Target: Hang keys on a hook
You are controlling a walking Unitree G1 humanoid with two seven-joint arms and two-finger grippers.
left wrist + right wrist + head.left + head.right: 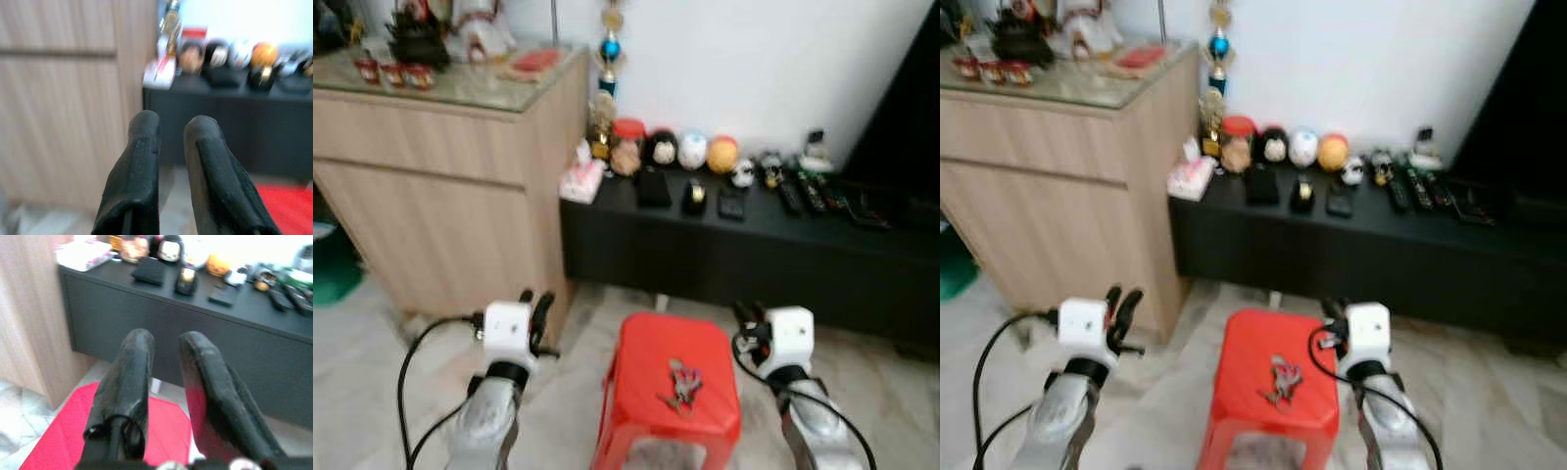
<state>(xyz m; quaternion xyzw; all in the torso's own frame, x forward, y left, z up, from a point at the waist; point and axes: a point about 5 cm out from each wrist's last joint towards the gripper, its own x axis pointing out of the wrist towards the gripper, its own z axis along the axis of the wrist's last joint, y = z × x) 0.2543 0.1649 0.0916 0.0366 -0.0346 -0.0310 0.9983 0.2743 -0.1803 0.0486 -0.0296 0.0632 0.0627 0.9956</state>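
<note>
A bunch of keys lies on top of a red plastic stool low in the middle, between my two arms. My left gripper is held up to the left of the stool, beside the wooden cabinet. Its fingers are nearly together with nothing between them. My right gripper is raised at the stool's right rear corner, above and to the right of the keys. It is also slightly open and empty, and its fingers point over the stool toward the black console.
A wooden cabinet with a glass top stands at the left. A low black console runs along the white wall, carrying small figures, a tissue pack and remotes. Pale stone floor surrounds the stool.
</note>
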